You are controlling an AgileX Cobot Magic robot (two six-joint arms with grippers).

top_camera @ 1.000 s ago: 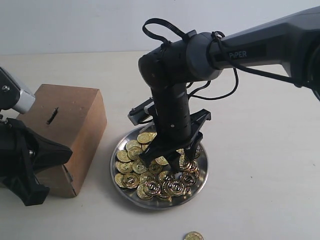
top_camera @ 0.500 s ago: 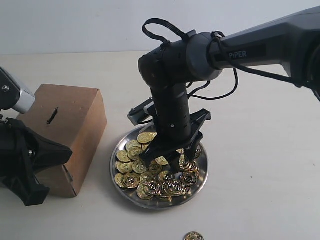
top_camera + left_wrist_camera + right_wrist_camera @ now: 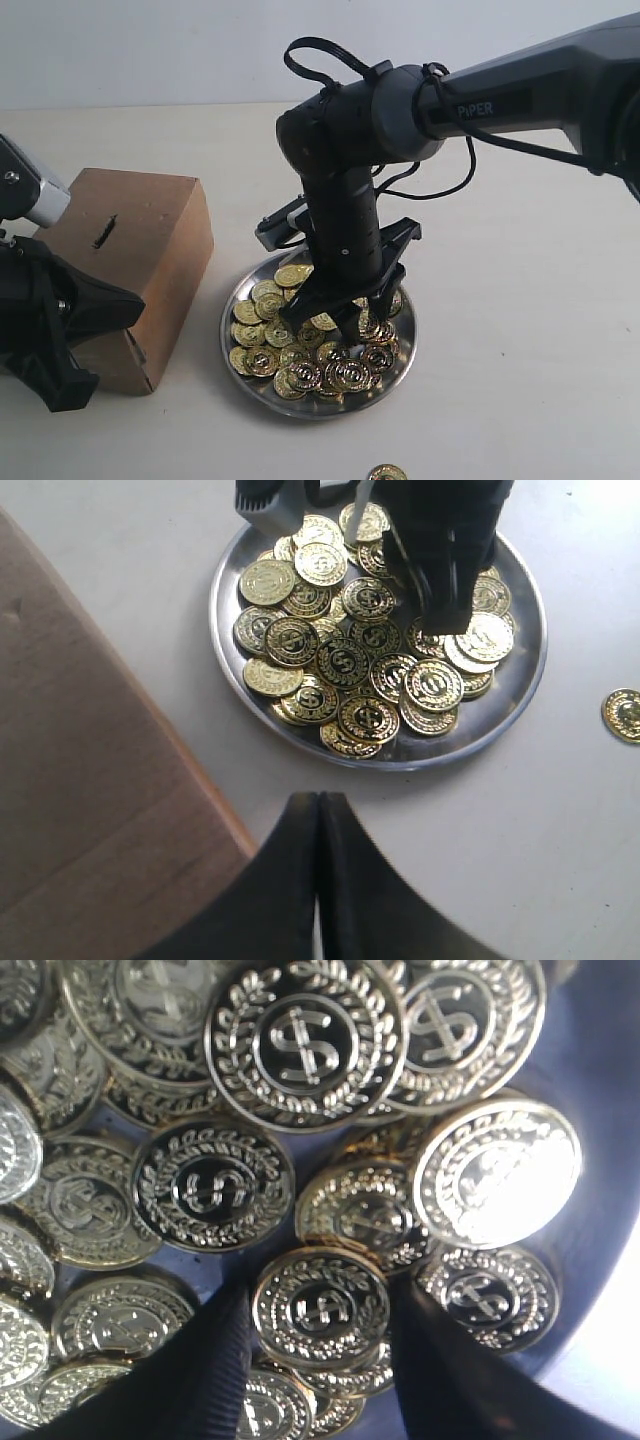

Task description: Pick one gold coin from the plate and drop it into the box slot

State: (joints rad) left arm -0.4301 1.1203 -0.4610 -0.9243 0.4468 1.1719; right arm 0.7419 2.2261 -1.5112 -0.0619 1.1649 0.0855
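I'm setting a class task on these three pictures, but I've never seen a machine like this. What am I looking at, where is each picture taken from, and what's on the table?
It is a robot with two black arms, each ending in two jaws. The wide picture comes from a separate camera. The other two come from cameras on the arms' wrists. On the pale table stand a wooden box with a slot and a metal plate heaped with gold coins. A stray coin lies loose on the table. The right arm reaches down into the plate, its jaws on either side of one coin. I cannot tell whether they pinch it. The left arm sits by the box, jaws shut, holding nothing.
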